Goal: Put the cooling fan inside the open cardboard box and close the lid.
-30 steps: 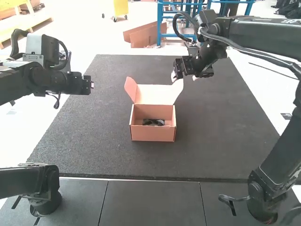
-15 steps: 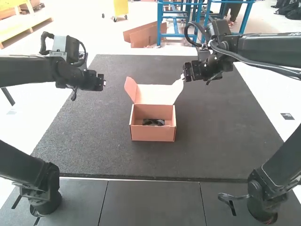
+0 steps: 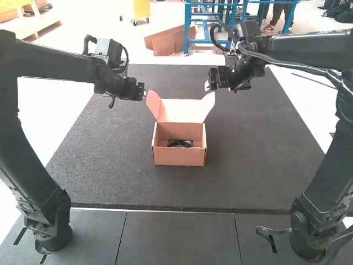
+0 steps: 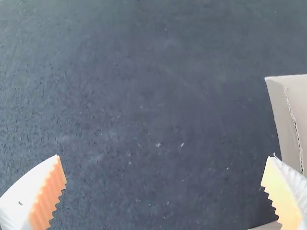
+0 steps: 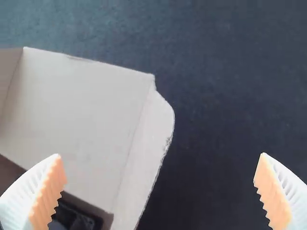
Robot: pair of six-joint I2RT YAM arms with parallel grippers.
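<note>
High view: cooling fan lies inside the cardboard box; lid stands upright. Left claw and right claw, both released, flank its top corners. Recommend folding both corners down together, evenly.

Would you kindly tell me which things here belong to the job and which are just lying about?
Job: cardboard box; cooling fan inside it; lid, standing open; left gripper and right gripper, both open, near the lid.
Lying about: the black mat underneath; cardboard, a yellow cart and blue racks in the background.
</note>
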